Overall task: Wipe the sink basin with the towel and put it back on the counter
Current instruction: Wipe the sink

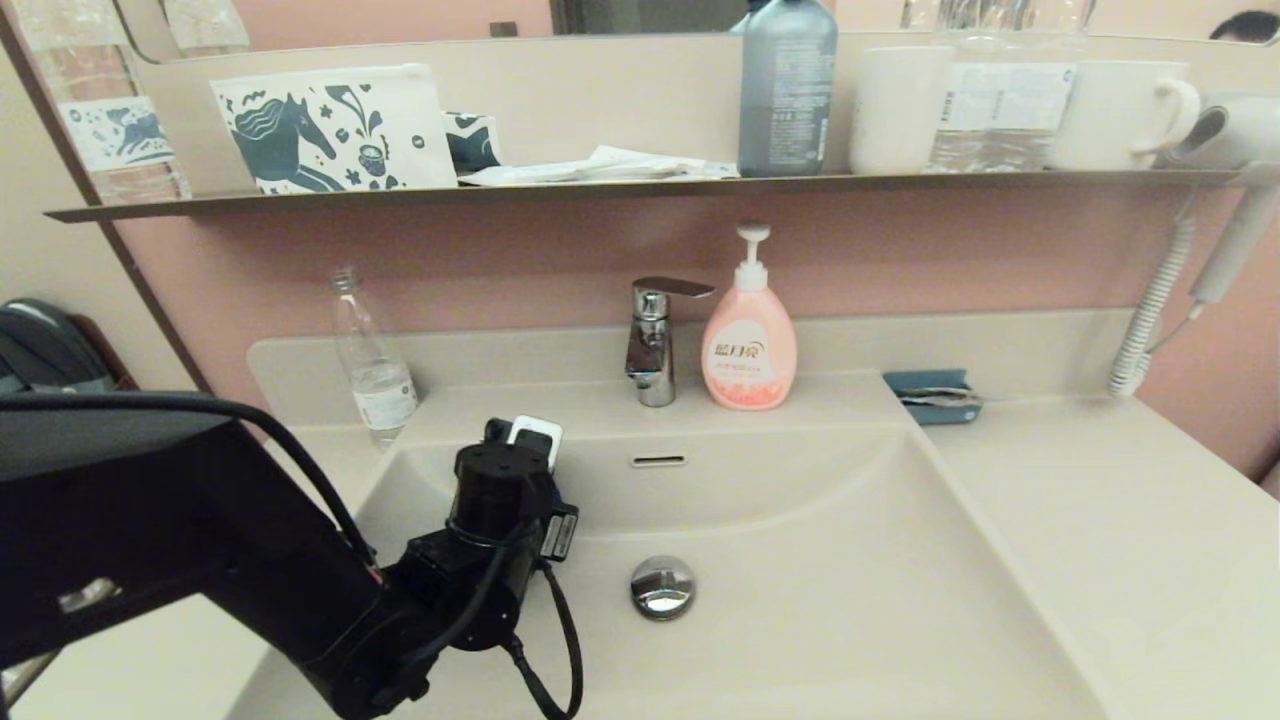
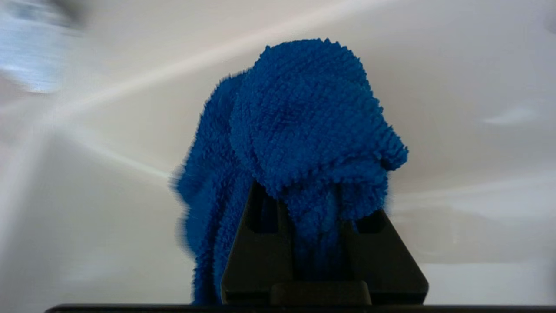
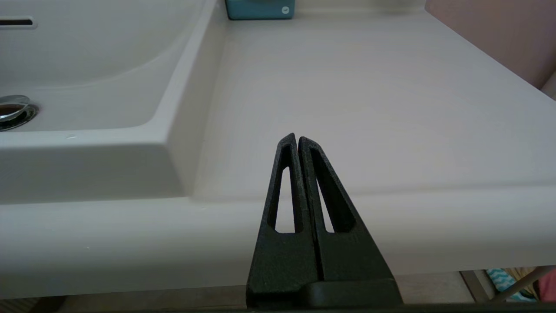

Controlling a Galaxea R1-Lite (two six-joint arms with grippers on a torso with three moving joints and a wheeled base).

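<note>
A fluffy blue towel (image 2: 304, 117) is bunched in my left gripper (image 2: 310, 204), which is shut on it. The towel hangs close over the pale sloping wall of the sink basin (image 2: 456, 87). In the head view my left arm (image 1: 480, 530) reaches into the back left of the sink basin (image 1: 850, 560), left of the chrome drain plug (image 1: 662, 585) and the overflow slot (image 1: 658, 461); the wrist hides the towel there. My right gripper (image 3: 297, 138) is shut and empty, parked low before the front edge of the counter (image 3: 347, 87).
A chrome faucet (image 1: 655, 340) and a pink soap pump bottle (image 1: 750, 345) stand behind the basin. A clear water bottle (image 1: 372, 370) is at the back left, a teal box (image 1: 935, 395) at the back right. A cluttered shelf (image 1: 600, 190) hangs above.
</note>
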